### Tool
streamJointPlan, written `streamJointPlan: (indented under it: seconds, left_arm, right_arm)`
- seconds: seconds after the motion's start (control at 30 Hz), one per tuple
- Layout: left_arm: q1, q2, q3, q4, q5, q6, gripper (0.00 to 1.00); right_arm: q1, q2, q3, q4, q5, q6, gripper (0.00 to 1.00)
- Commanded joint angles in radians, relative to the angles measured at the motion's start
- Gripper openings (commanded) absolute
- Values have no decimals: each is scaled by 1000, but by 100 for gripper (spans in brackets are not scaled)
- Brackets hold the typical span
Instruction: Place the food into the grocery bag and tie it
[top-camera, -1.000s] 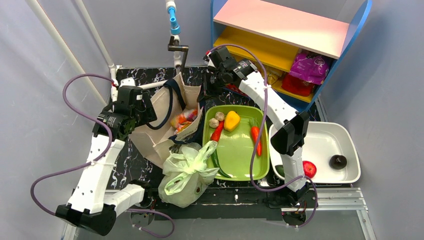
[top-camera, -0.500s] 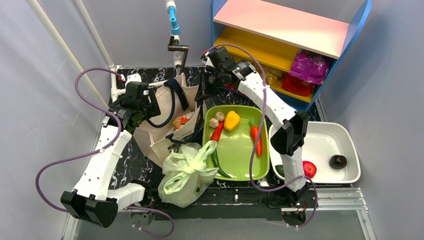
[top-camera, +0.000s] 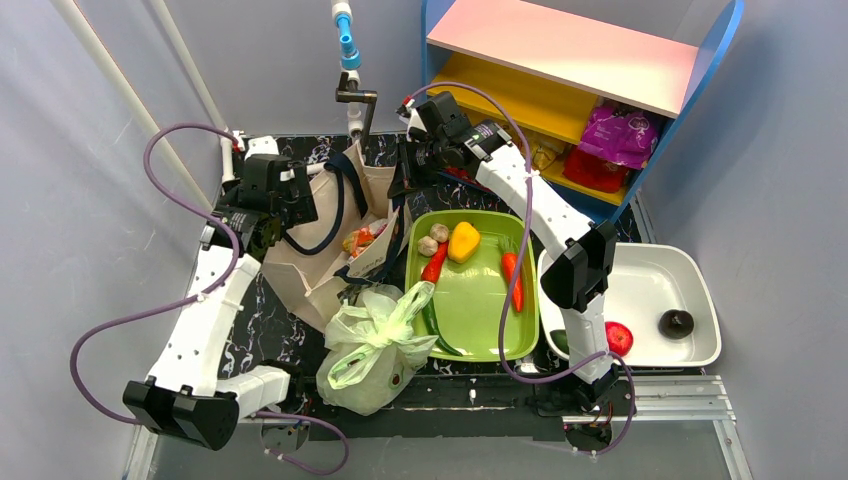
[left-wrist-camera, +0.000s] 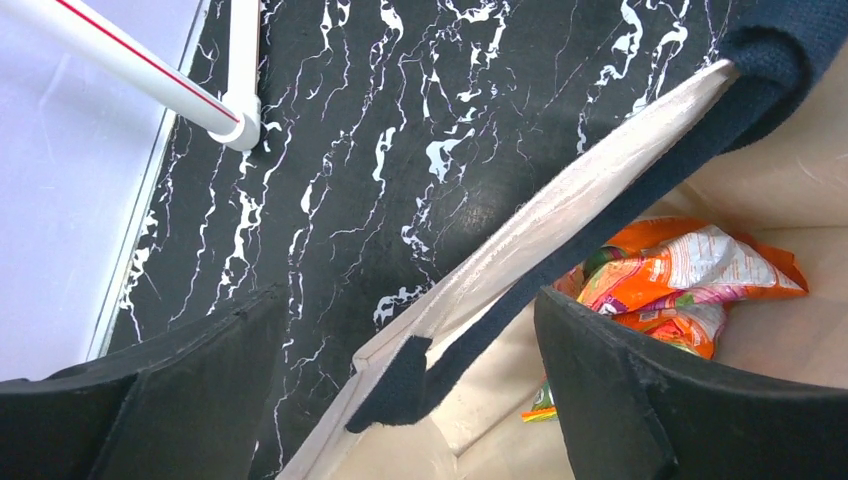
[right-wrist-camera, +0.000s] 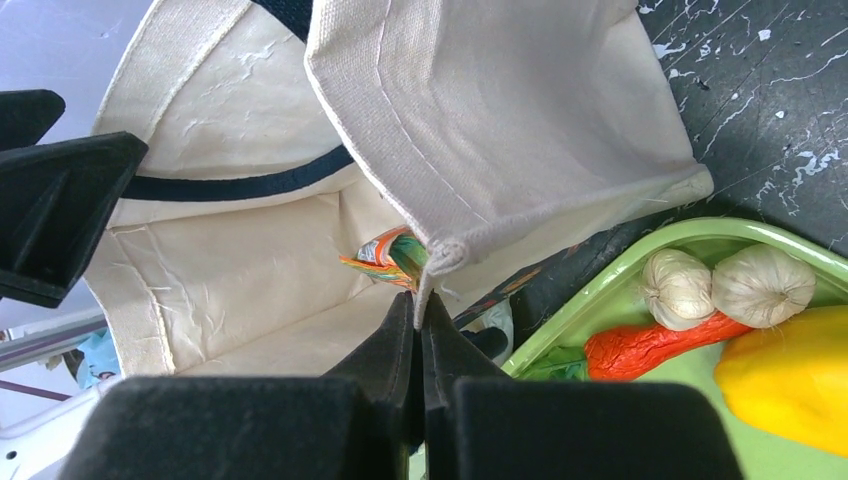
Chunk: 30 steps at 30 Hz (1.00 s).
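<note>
Your left fingers (left-wrist-camera: 650, 400), spread, straddle canvas tote rim (left-wrist-camera: 600, 170); snack packets (left-wrist-camera: 690, 275) lie just past inner finger, inside tote. Right fingers (right-wrist-camera: 420, 340) pinch far rim.

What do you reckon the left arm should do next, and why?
Probably close the left gripper on the rim of the tote: the jaws stand open astride that rim and the dark strap, while the right gripper is shut on the tote's other side.
</note>
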Motion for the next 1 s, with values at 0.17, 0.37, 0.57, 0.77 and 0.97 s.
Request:
streamJointPlan:
  seconds: [0.17, 0.37, 0.57, 0.77, 0.97]
  left_arm:
    - [96, -45, -151, 167, 224, -87, 76]
    - [133, -91, -244, 247, 328, -129, 38]
    - [139, -132, -235, 179, 271, -197, 0]
    - [139, -195, -270, 160, 218, -269, 0]
    - [139, -235, -316, 184, 284, -252, 0]
  right_arm:
    - [0, -50, -18, 152, -24, -56, 1]
    - [-2, -60, -65, 308, -10, -71, 1]
    - [-28, -8, 26, 359, 69, -34, 1]
    - [-49, 5, 65, 408, 2, -33, 3]
    - [-48, -105, -32, 269, -3, -70, 68]
